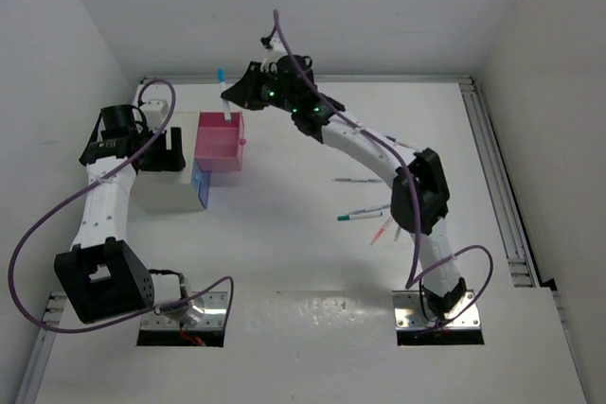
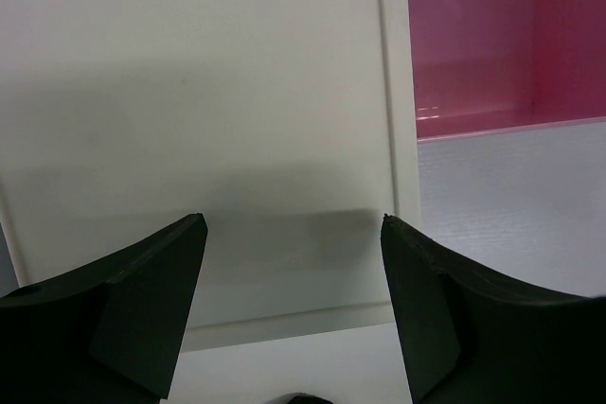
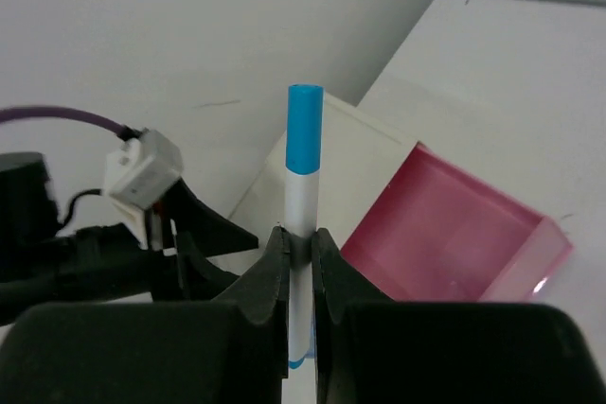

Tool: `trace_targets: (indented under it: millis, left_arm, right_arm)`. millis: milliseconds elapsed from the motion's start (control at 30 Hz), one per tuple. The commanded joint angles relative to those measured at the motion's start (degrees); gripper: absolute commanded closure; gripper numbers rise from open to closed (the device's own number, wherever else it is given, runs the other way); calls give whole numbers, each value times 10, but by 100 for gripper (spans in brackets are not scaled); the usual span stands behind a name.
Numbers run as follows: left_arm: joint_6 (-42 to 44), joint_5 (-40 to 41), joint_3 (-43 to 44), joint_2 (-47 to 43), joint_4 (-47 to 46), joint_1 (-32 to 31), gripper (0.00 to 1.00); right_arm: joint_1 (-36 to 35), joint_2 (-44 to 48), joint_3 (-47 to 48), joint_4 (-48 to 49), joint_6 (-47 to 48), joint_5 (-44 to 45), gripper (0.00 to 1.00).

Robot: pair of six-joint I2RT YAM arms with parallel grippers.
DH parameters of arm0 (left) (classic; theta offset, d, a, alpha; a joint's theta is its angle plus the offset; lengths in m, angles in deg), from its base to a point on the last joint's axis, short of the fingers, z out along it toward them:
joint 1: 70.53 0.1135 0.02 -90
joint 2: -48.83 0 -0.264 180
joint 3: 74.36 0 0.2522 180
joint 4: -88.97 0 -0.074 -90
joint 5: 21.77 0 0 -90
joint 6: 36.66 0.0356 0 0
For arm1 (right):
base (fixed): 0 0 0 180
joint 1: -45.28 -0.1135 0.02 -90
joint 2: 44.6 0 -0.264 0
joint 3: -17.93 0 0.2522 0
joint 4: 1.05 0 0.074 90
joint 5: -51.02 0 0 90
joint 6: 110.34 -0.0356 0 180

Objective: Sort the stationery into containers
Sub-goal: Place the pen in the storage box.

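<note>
My right gripper (image 1: 233, 95) is shut on a white pen with a blue cap (image 1: 222, 84), held above the far edge of the pink drawer-box (image 1: 220, 142). In the right wrist view the pen (image 3: 303, 167) stands upright between the jaws of the right gripper (image 3: 300, 238), with the pink box (image 3: 454, 234) below right. The blue drawer-box (image 1: 201, 186) sits just in front of the pink one. My left gripper (image 1: 163, 150) is open and empty over the white cabinet (image 1: 169, 191); in the left wrist view the left gripper (image 2: 294, 224) frames the cabinet top (image 2: 189, 92). Several pens (image 1: 365, 210) lie mid-table.
The pink box wall (image 2: 502, 35) shows at upper right in the left wrist view. The right arm's elbow (image 1: 421, 196) hangs over the loose pens. Walls close the table at left, back and right, with a rail (image 1: 497, 167) along the right edge.
</note>
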Motion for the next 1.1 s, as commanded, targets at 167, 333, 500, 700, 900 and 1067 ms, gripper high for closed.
trace_targets:
  millis: [167,333,500,700,900,1067]
  left_arm:
    - [2,-6,-3,-4,-13,20,19]
    - [8,-9,-7,-3,-15,25,19]
    - [12,-11,-11,-6,-11,31,19]
    - [17,-12,-10,-6,-10,37,19]
    - [14,-16,-6,-4,-7,39,19]
    - [14,-19,0,-4,-6,39,19]
  right_arm:
    - [-39,-76,14,67,-8,37,100]
    - [-47,-98,-4,88,33,45,100]
    - [-46,-122,5,88,53,52,100]
    - [-46,-132,13,53,59,74,98]
    - [-45,-113,18,38,43,61,54]
    - [-33,-55,25,43,47,32,51]
